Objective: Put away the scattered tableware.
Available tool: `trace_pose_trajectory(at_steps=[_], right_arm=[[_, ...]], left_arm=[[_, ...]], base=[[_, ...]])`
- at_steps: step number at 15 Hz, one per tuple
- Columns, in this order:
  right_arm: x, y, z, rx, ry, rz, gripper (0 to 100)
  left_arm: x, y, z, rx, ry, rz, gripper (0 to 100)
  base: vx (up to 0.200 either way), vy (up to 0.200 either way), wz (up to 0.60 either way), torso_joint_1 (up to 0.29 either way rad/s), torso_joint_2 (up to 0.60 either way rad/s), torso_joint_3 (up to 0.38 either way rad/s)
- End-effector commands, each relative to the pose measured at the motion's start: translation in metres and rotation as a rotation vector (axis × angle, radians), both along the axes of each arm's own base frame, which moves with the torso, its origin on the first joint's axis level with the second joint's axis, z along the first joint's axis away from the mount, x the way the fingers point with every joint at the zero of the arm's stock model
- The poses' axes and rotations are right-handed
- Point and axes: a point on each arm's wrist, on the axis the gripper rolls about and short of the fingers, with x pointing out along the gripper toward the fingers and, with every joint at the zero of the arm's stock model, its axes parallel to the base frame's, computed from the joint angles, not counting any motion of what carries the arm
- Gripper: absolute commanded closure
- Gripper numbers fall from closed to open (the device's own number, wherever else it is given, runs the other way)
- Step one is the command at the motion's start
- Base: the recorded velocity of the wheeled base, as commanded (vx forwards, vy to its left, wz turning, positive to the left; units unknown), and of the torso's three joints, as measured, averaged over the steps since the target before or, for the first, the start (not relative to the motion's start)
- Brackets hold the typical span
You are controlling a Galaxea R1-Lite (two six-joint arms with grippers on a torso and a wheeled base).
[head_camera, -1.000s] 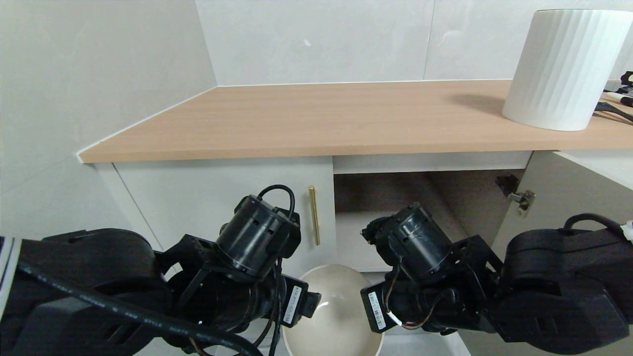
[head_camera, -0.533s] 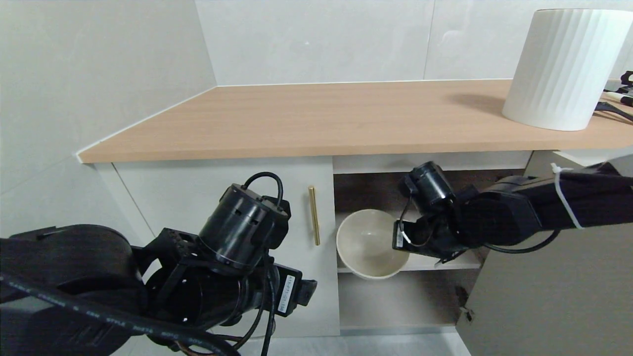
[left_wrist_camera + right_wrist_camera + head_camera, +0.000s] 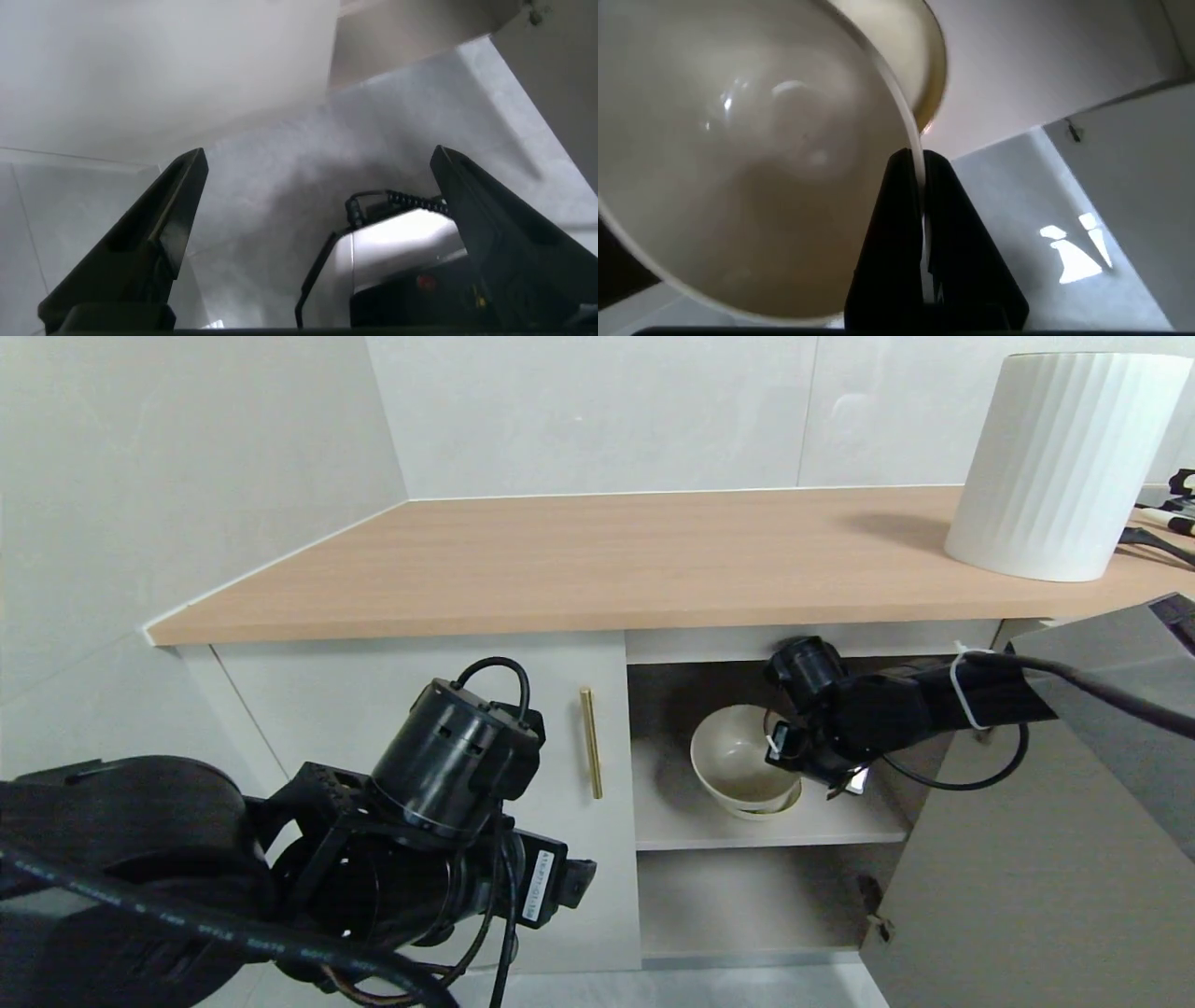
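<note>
A cream bowl hangs tilted just over the middle shelf of the open cabinet. My right gripper is shut on its rim, reaching in from the right. In the right wrist view two dark fingers clamp the bowl's thin edge. A second cream dish lies on the shelf under it. My left gripper hangs low in front of the closed left door, open with nothing between its fingers, and grey floor lies below it.
The right cabinet door stands swung open toward me. The closed left door carries a brass handle. A white ribbed canister and dark utensils sit at the right of the wooden countertop. The lower shelf is bare.
My right arm has carried the bowl from in front of me into the cabinet, down to the middle shelf. The left arm has barely moved.
</note>
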Motion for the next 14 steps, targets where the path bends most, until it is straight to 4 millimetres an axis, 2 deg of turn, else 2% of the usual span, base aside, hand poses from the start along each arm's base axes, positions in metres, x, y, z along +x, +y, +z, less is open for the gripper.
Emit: trace_pose_trajectory(at_steps=[1,4,7,11,14], right_arm=[[0.018,-0.006,-0.024,-0.022,0.024,-0.036,100],[0.021,-0.008,-0.023,-0.01,0.015,-0.047,100],[0.022,-0.008,-0.031,-0.013,0.032,-0.049,100],[0.004,-0.003,-0.013,0.01,0.021,-0.043,100],[0.001,0.003,-0.011,0.036,0.007,-0.063,100]], left_arm=[[0.0,0.0,0.001,-0.002,-0.001,0.001,0],[0.0,0.001,0.0,0.0,0.0,0.003,0],[0.0,0.0,0.0,0.0,0.0,0.003,0],[0.001,0.001,0.0,-0.002,-0.001,0.004,0],[0.001,0.001,0.0,-0.002,-0.003,0.005,0]], base=[[0.0,0.0,0.0,0.0,0.0,0.0],[0.0,0.0,0.0,0.0,0.0,0.0],[0.0,0.0,0.0,0.0,0.0,0.0],[0.0,0.0,0.0,0.0,0.0,0.0],[0.0,0.0,0.0,0.0,0.0,0.0]])
